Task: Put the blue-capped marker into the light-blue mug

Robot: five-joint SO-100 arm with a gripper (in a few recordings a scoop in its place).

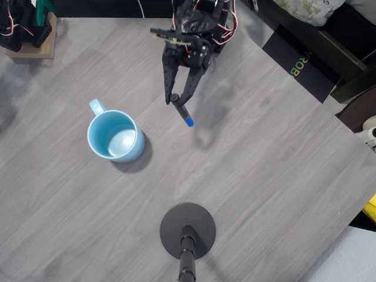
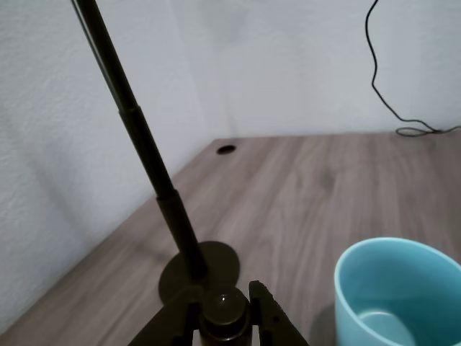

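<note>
In the overhead view the gripper (image 1: 177, 101) reaches down from the arm at the table's (image 1: 264, 158) top edge, its two black fingers converging to a narrow tip and pinching the marker (image 1: 184, 115). The marker sticks out past the fingertips toward the table's middle, its black barrel mostly in plain view below the fingers and its bright blue cap the lowest part in the picture. A soft shadow lies on the wood to the right of it, apart from the pen, so the marker appears to be held above the table rather than resting on it. The mug (image 1: 115, 135) stands upright on the left half of the table, well apart from the gripper, open mouth up, pale blue inside, its small loop handle pointing toward the top-left corner. A black round stand base (image 1: 188, 230) sits near the bottom edge, about mid-width, with a dark pole rising from it toward the camera. In the wrist view the fingers (image 2: 267, 311) close on the marker's dark round end (image 2: 223, 311) at the bottom of the frame; the stand's pole (image 2: 148, 155) slants up from its base (image 2: 216, 263) just beyond, and the mug's rim (image 2: 392, 288) shows at the lower right. A wooden block (image 1: 35, 44) with another black arm sits at the top-left corner.
</note>
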